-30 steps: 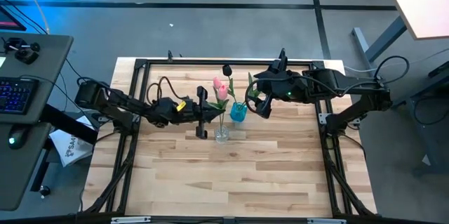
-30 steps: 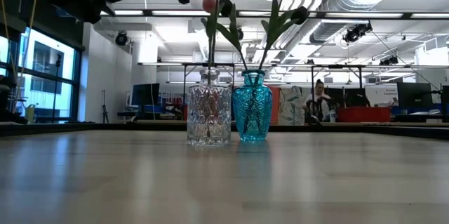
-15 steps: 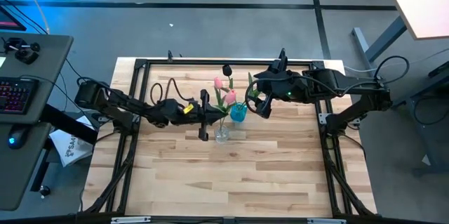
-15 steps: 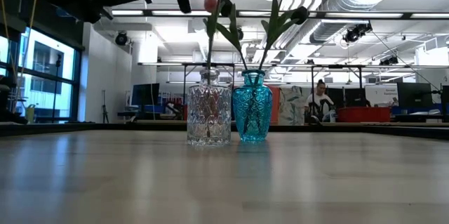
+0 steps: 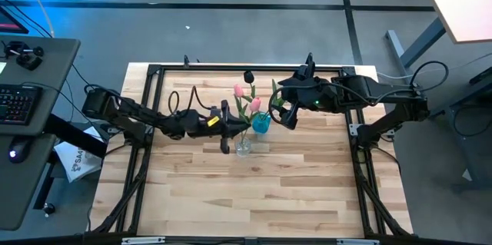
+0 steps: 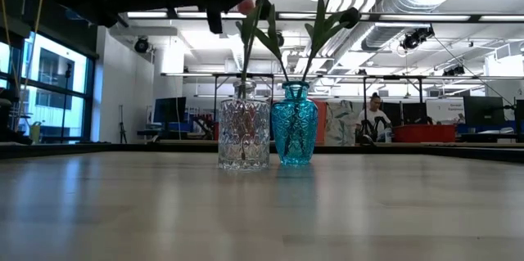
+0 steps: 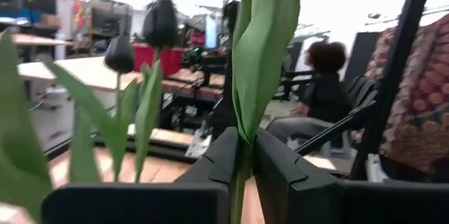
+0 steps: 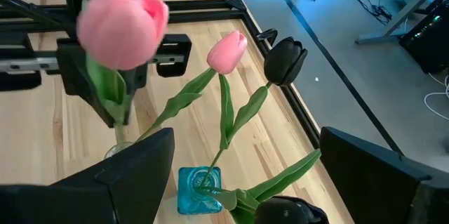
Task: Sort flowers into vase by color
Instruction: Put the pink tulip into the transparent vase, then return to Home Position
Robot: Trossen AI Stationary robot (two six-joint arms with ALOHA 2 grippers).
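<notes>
Near the middle of the far half of the table, the left gripper has its fingers clenched on the stem of a pink tulip, right above the clear glass vase. Just beside that vase stands the blue vase. It holds three dark tulips, whose stems lean toward the far edge. The right gripper hovers on the other side of the blue vase, its fingers spread apart and grasping nothing. A person sits in the room beyond the table.
</notes>
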